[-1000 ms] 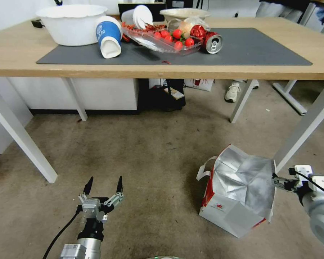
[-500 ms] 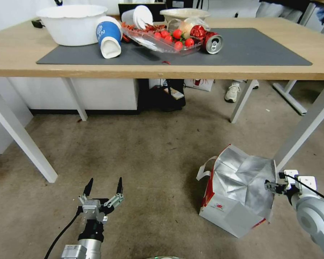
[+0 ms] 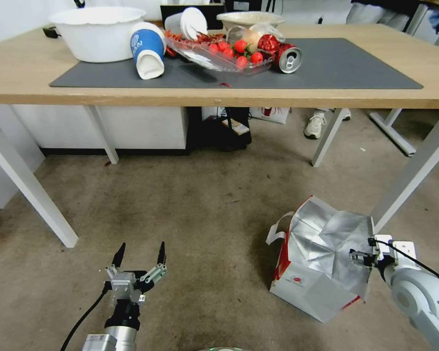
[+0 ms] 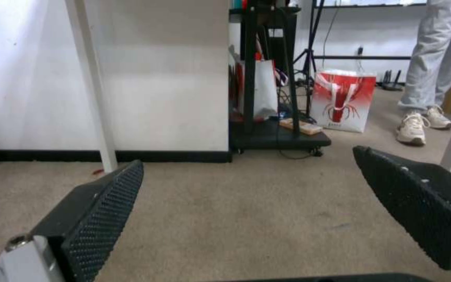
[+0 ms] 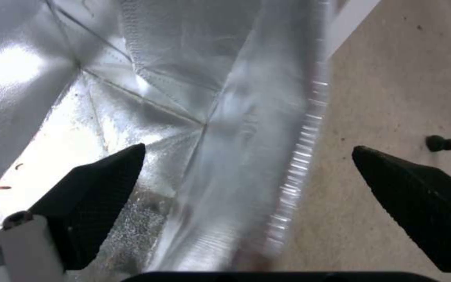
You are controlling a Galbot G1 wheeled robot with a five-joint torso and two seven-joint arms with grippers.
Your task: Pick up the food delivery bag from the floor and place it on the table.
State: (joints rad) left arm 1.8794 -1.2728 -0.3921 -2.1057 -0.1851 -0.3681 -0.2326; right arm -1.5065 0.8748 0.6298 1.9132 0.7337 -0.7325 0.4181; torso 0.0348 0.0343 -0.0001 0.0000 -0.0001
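1. One food delivery bag (image 3: 322, 265) stands on the floor (image 3: 200, 214), near the right front leg of the table (image 3: 24, 73). It is tipped so that its open mouth, lined with silver foil, faces up and toward the right arm. One white strap handle shows at its far-left edge.
2. One table stands ahead, its light-wood top carrying one dark grey mat (image 3: 336, 63).
3. On or by the mat lie one large white bowl (image 3: 96, 31), one blue-and-white paper cup (image 3: 148, 48) on its side, one clear tray (image 3: 214, 57) with red round fruit, and one red can (image 3: 288, 57) on its side.
4. Two grippers show. The right gripper (image 3: 358, 257) is at the bag's right rim. In the right wrist view its two fingers are spread wide: one fingertip (image 5: 108, 172) lies over the foil inside, the other over the carpet outside, and the bag's foil edge (image 5: 298, 156) runs between them. The fingers are not closed on it; whether either touches the foil cannot be told.
5. The left gripper (image 3: 139, 254) hangs low over bare carpet, well apart from the bag, its two fingers spread and holding nothing.
6. One small white bag with red print (image 4: 343, 100) stands on the floor beyond the table.
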